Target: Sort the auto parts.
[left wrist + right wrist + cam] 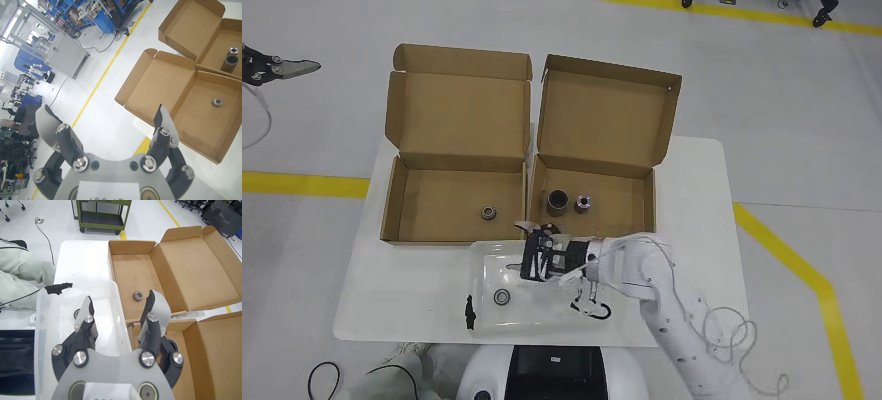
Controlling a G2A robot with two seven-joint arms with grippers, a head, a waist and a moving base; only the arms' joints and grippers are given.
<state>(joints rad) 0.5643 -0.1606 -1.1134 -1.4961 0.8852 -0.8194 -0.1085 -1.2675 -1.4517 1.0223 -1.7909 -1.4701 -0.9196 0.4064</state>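
The right claw (120, 294) is held partly open with nothing in it. It is seen above the far edge of the clear bin (43, 306), where the bin meets the two boxes. The bin is set on the white worktop (692, 200), on the side near the robot. One bearing, the bin bearing (503, 296), is seen lying flat inside the bin in the top view. In the right wrist view it is half hidden behind a claw finger. A second one, the boxed bearing (488, 212), is seen on the floor of the left box (432, 205). In the right box (617, 205) a dark sleeve (231, 63) is stood upright, and a small silver part (235, 50) is placed just beside it. Both are shown well in the left wrist view, while in the right wrist view the sleeve is mostly covered by the claw. A black scrap (57, 288) is stuck on the bin rim. The left claw (103, 108) is held wide open and empty, over the floor, off the worktop and well apart from the boxes.
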